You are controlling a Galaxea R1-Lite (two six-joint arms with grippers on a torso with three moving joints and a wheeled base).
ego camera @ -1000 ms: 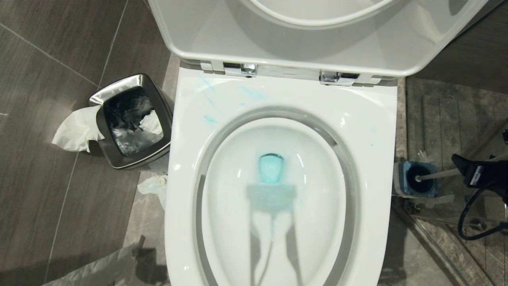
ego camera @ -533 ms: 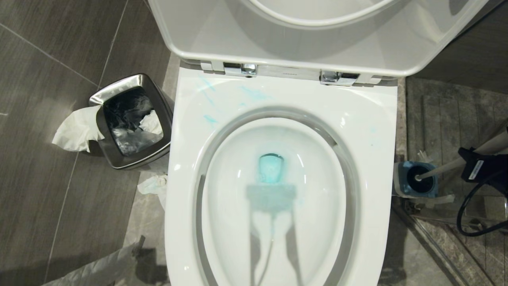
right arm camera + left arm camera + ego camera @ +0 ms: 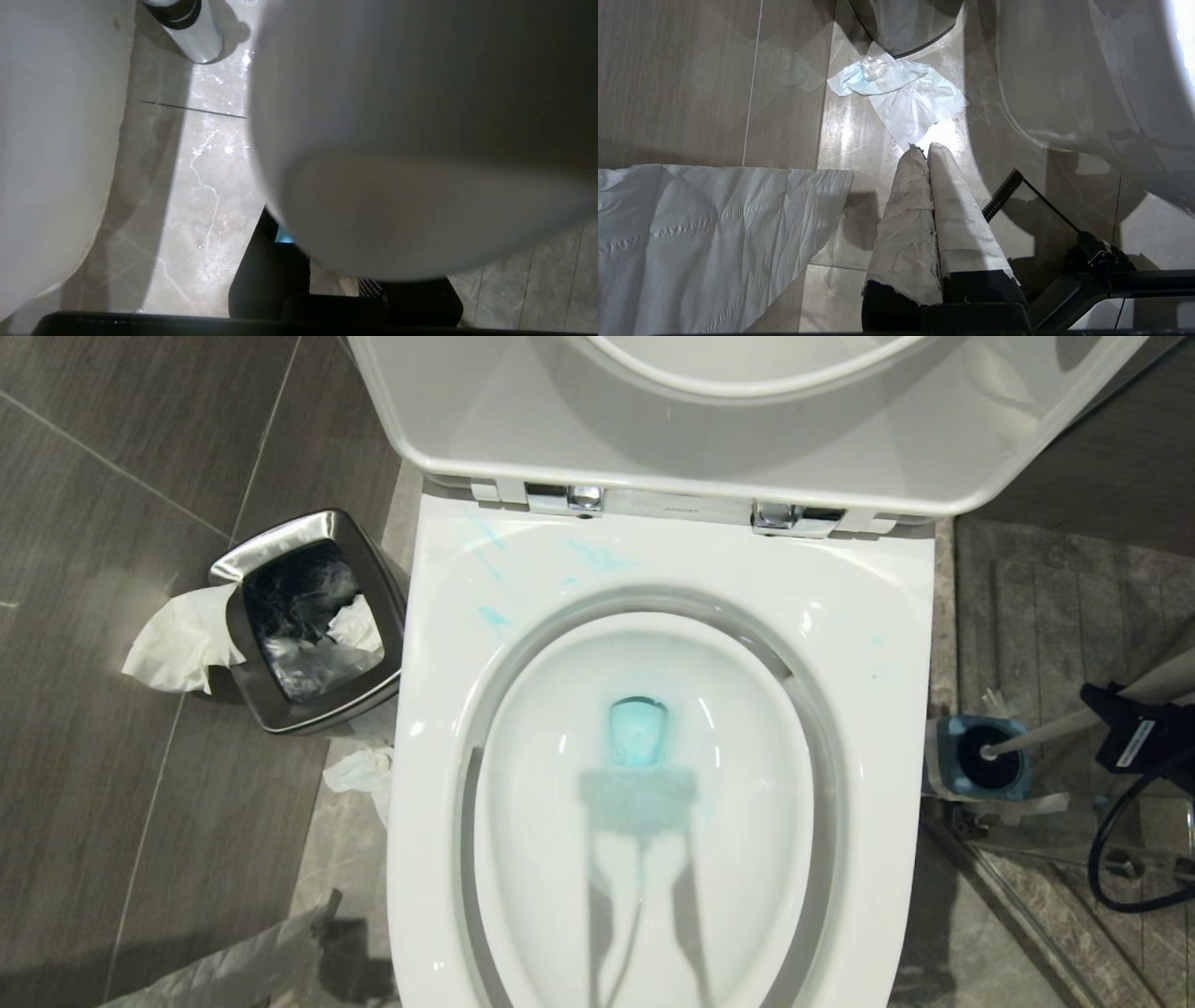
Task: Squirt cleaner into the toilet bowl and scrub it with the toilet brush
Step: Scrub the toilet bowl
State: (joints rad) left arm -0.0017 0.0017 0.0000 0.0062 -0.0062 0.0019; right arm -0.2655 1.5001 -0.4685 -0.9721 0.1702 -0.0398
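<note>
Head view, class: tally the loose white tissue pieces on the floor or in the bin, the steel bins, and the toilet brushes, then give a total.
White tissue pieces: 3 (draped over the bin's edge, inside the bin, on the floor)
Steel bins: 1
Toilet brushes: 1
Total: 5

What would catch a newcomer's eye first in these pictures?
The white toilet bowl fills the middle, with turquoise cleaner tinting its water and streaking the rim. At the right edge the right end effector grips the toilet brush, whose head sits in its holder on the floor.
</note>
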